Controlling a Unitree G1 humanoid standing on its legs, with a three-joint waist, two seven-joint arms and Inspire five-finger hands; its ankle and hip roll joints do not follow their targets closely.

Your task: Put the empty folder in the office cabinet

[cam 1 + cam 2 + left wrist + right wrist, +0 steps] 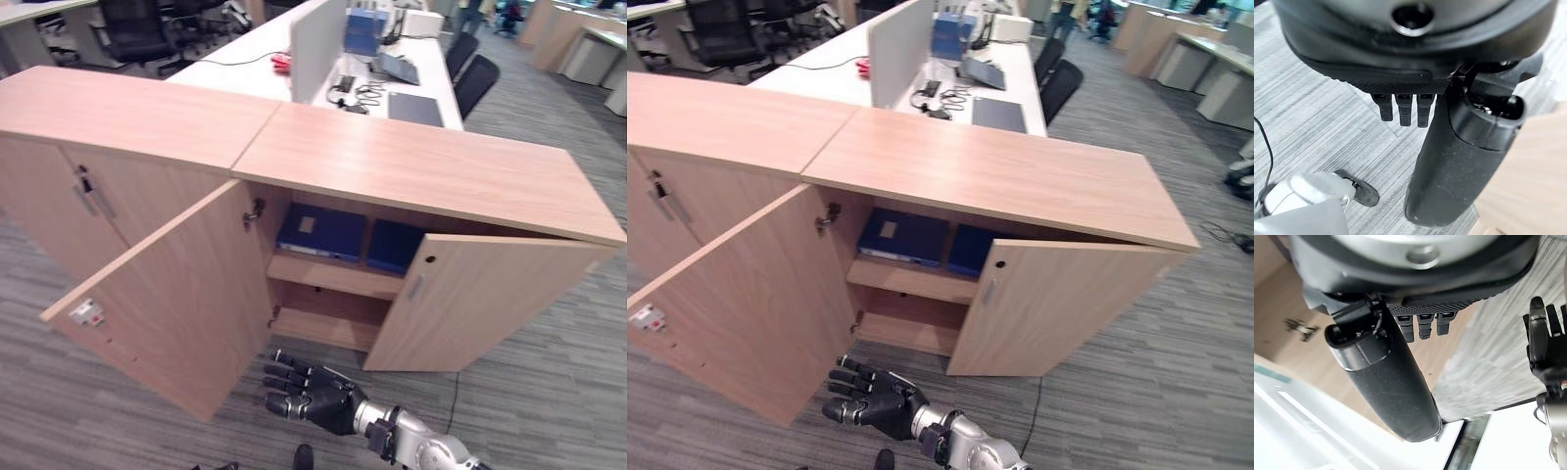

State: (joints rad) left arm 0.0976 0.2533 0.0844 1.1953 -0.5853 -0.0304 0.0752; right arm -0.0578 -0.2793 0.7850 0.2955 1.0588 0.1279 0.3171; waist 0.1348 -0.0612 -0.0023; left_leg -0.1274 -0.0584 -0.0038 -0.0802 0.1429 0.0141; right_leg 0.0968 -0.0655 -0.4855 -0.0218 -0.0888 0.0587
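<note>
Saw the cabinet (411, 166) with both doors open. A blue folder (318, 232) lay on its upper shelf, a second folder (392, 245) just beside it; couldn't tell which was the empty one. Right hand (318, 397) hung low in front of the cabinet, fingers relaxed, empty. Left hand (1449, 161) was loose too, holding nothing.
</note>
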